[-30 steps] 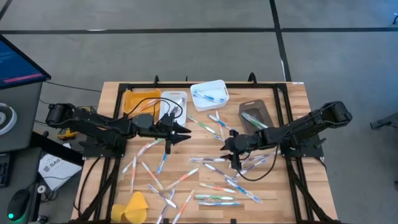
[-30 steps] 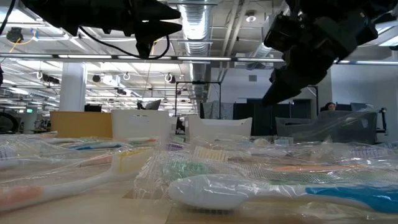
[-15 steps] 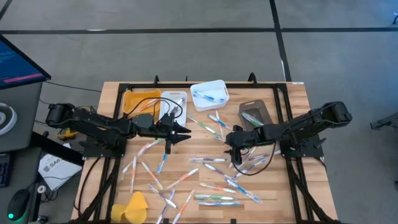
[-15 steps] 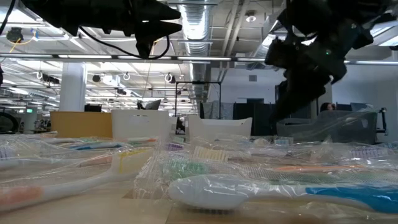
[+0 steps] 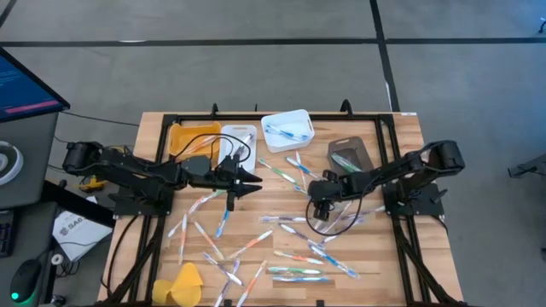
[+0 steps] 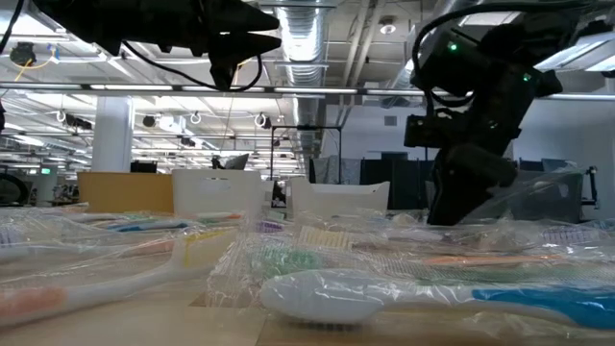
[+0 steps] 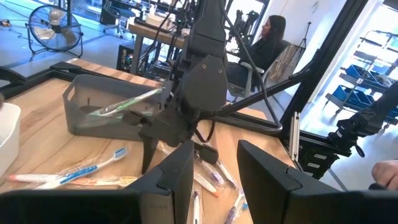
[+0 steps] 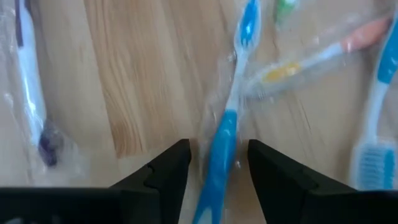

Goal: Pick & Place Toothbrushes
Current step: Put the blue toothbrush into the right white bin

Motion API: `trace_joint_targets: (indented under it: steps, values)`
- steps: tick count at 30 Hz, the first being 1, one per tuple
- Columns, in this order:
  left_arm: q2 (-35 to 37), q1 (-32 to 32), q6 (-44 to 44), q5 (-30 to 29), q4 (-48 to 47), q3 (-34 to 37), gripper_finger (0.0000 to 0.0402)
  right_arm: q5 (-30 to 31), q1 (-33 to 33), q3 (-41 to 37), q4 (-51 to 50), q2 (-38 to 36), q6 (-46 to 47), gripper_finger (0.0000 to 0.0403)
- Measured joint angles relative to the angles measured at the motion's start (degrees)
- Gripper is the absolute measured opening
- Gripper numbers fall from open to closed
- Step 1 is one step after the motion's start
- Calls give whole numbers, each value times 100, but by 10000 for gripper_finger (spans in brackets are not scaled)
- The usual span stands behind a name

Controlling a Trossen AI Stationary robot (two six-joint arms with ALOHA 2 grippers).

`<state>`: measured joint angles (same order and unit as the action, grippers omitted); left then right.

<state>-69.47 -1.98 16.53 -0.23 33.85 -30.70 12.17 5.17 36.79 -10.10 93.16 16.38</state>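
Many toothbrushes [image 5: 290, 247] in clear wrappers lie flat and scattered across the wooden table [image 5: 401, 128]. My right gripper [image 5: 317, 209] points steeply down over those at the middle right. In the right wrist view it [image 8: 219, 146] is open. A wrapped blue toothbrush [image 8: 227, 124] lies on the wood between its two fingers, lengthwise along the gap. My left gripper [image 5: 256, 181] hangs level above the table's left middle. It is open [image 7: 214, 155] with nothing between its fingers. My right gripper stands astride the blue toothbrush's handle [image 8: 217, 158], fingers pointing down, one on each side. Narrow gaps show beside the handle. Whether the fingers [image 8: 168, 168] touch its clear wrapper cannot be told.
At the far side stand an orange bin [image 5: 188, 136], a white bin [image 5: 287, 128] with toothbrushes in it, and a dark bin [image 5: 350, 158] holding a green one. A yellow lump [image 5: 183, 286] lies at the near left. A black frame [image 5: 256, 117] borders the table.
My right gripper has tipped from slanting to steeply downward. It has sunk toward the table and shifted a little toward the far side, down among the wrapped toothbrushes. The toothbrushes lie as before.
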Motion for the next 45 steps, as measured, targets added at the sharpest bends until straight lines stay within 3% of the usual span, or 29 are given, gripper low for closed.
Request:
trace_joint_targets:
  steps: [6,15,21,30,45]
  values:
    - [0,0,0,-23,10,52,117,-5,0,13,94,71,40,132]
    - [-1,0,2,-24,57,288,117,-128,-7,-32,21,-67,-16,16]
    - [0,0,20,-22,119,434,117,-248,45,-9,1,-91,-73,11]
    - [0,0,41,-22,274,743,117,-314,408,746,-1035,-48,-289,1]
    - [-2,0,44,-81,358,874,117,176,756,1234,-1670,-45,-238,2]
